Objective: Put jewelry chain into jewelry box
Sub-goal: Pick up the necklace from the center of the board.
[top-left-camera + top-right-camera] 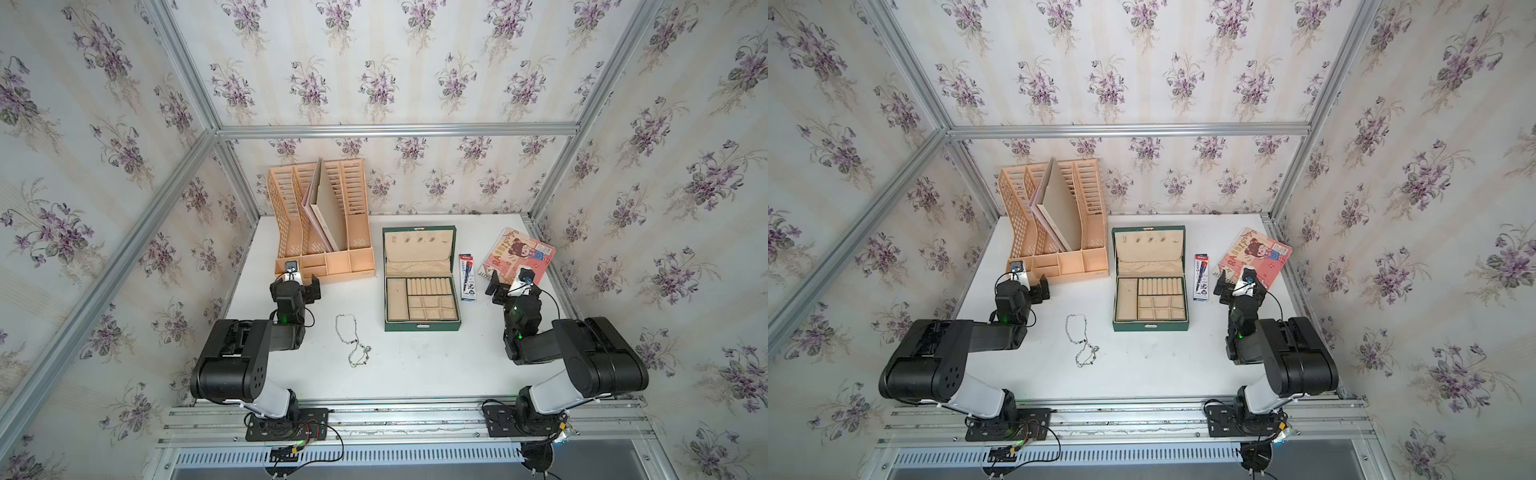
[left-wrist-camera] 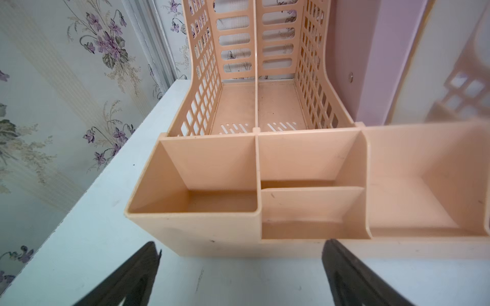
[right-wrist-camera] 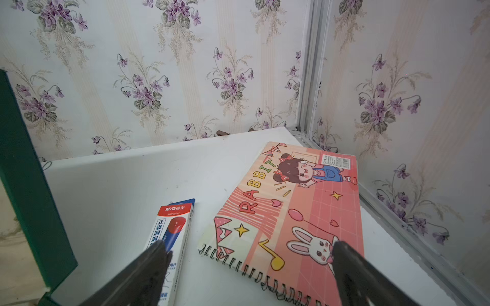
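The jewelry chain (image 1: 356,343) lies loosely looped on the table (image 1: 415,374), left of the open jewelry box (image 1: 422,328), with the left gripper (image 2: 242,245) and right gripper (image 3: 250,246) both spread empty; light, limp and slippery, it is probably best pinched at its bunched crossing.

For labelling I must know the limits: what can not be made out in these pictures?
Jewelry chain: too small in both top views to read its clasp or charms; outside both wrist views.
Jewelry box: right wrist view shows only a green edge, cut by the frame.
Pen box: lower print hidden by one of the fingers of the right gripper, right wrist view.
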Motion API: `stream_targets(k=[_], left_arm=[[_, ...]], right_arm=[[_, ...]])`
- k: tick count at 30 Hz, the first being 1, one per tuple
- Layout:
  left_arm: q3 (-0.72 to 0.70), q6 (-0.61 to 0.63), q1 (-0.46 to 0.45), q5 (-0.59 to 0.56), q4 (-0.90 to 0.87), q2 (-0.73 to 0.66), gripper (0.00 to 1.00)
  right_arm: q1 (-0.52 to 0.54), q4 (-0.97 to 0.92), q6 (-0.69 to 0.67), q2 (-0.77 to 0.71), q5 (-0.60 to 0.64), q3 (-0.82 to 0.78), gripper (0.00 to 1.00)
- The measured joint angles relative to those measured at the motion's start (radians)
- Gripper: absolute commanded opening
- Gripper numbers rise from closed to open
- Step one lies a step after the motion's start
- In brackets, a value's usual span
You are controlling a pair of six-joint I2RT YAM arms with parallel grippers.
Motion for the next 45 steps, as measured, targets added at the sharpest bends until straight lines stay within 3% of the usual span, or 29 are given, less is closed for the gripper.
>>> stream_targets(k=[21,28,31,35,39,45], left_arm=[[-0.003,0.0,-0.002,-0.001,0.004,-0.002,0.99],[0.027,-0.011,-0.031,-0.103,-0.108,-0.198,0.99],[0.132,-0.09,-0.032,-0.198,-0.325,-0.324,0.99],[0.359,-0.317,-0.032,-0.249,-0.758,-0.401,0.99],[0.491,-0.566,-0.032,-0.183,-1.116,-0.432,1.0],[0.438,-0.781,-0.098,0.023,-1.434,-0.484,0.9]], right_arm=[[0.003,0.0,-0.001,-0.003,0.001,-0.002,1.0],[0.087,0.082,-0.036,-0.045,0.076,-0.084,1.0],[0.172,0.075,-0.087,-0.089,0.196,-0.066,1.0],[0.24,-0.049,-0.097,-0.219,0.334,0.043,1.0],[0.245,-0.415,0.129,-0.379,0.388,0.194,1.0],[0.279,-0.989,0.435,-0.449,0.241,0.44,0.98]])
